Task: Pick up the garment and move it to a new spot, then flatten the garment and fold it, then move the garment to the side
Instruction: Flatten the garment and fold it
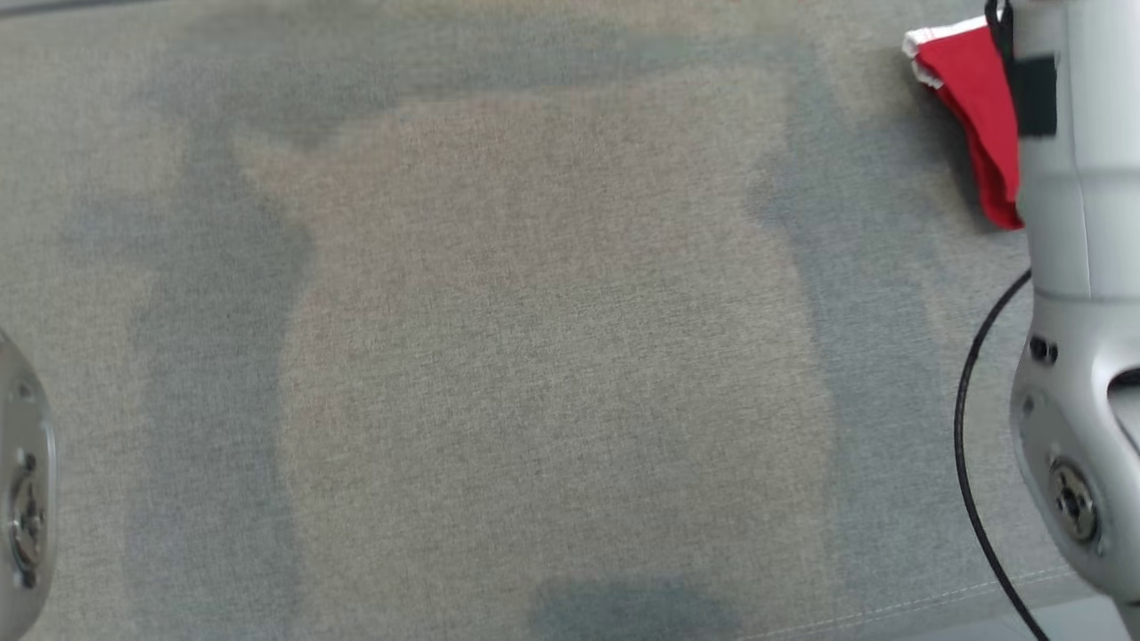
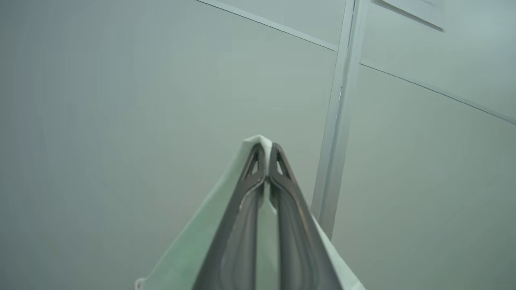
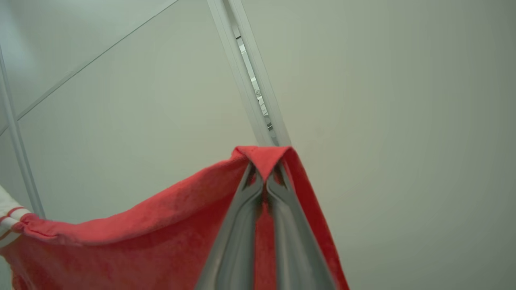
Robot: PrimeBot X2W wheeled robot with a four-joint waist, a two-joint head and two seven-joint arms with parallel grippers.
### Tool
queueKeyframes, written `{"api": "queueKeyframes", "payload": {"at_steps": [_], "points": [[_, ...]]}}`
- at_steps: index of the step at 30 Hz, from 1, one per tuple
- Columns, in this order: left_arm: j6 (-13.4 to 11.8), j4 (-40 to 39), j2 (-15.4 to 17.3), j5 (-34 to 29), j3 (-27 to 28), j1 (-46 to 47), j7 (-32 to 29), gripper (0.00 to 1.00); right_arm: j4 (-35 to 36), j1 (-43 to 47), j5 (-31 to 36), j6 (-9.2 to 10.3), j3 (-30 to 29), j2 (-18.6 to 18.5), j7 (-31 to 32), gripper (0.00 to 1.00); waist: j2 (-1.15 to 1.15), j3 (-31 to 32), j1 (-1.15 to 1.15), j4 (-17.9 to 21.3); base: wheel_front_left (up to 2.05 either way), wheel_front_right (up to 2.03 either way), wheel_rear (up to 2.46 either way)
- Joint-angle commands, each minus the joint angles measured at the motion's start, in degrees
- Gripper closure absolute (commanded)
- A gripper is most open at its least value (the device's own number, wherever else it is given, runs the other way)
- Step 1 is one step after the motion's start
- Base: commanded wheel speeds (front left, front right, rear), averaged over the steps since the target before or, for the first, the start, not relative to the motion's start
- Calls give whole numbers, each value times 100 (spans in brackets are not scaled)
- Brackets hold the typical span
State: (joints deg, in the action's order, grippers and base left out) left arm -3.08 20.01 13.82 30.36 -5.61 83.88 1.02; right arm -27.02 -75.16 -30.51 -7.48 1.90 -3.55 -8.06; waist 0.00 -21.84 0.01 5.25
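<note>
The garment (image 1: 975, 98) is red with a white edge and hangs in the air at the top right of the head view, partly behind my pale right forearm (image 1: 1078, 267). In the right wrist view my right gripper (image 3: 265, 177) is shut on a folded red corner of the garment (image 3: 121, 241), which sags away to the left down to a white striped cuff (image 3: 8, 213). My left gripper (image 2: 266, 155) is shut on a pale, whitish-green piece of fabric (image 2: 189, 249) that drapes down both sides of the fingers.
A grey cloth-covered table (image 1: 534, 356) spreads below, its front edge (image 1: 1024, 614) at the lower right. A black cable (image 1: 971, 445) loops beside the right arm. A metal joint of my left arm (image 1: 22, 507) sits at the lower left. Pale wall panels and a metal post (image 2: 338, 121) stand behind.
</note>
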Motion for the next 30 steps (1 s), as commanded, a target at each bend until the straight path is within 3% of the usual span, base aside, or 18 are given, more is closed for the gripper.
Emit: {"api": "queueKeyframes", "payload": {"at_steps": [1,7,13,21,30], "points": [[40,268,-18,-75,-20,120,135,100,-360,-186,106,-2,37,28,-110,100,0,-429,-1,-208,0,0,0],[283,1254,-315,97,-36,-219,722,100,-1747,-398,229,-2,74,42,-520,100,0,-1089,-1,-545,0,0,0],[781,1607,-414,475,1,-1333,1108,100,-2540,227,-201,-2,295,33,-673,100,0,-1270,-1,-648,0,0,0],[998,628,-138,852,34,-2776,1110,100,-2112,1085,-1052,-2,1097,-283,-678,100,0,-1091,-1,-565,0,0,0],[847,-846,-150,1144,155,-4516,974,100,-1326,2042,-1758,-2,1747,-553,-713,100,0,-729,-1,-478,0,0,0]]}}
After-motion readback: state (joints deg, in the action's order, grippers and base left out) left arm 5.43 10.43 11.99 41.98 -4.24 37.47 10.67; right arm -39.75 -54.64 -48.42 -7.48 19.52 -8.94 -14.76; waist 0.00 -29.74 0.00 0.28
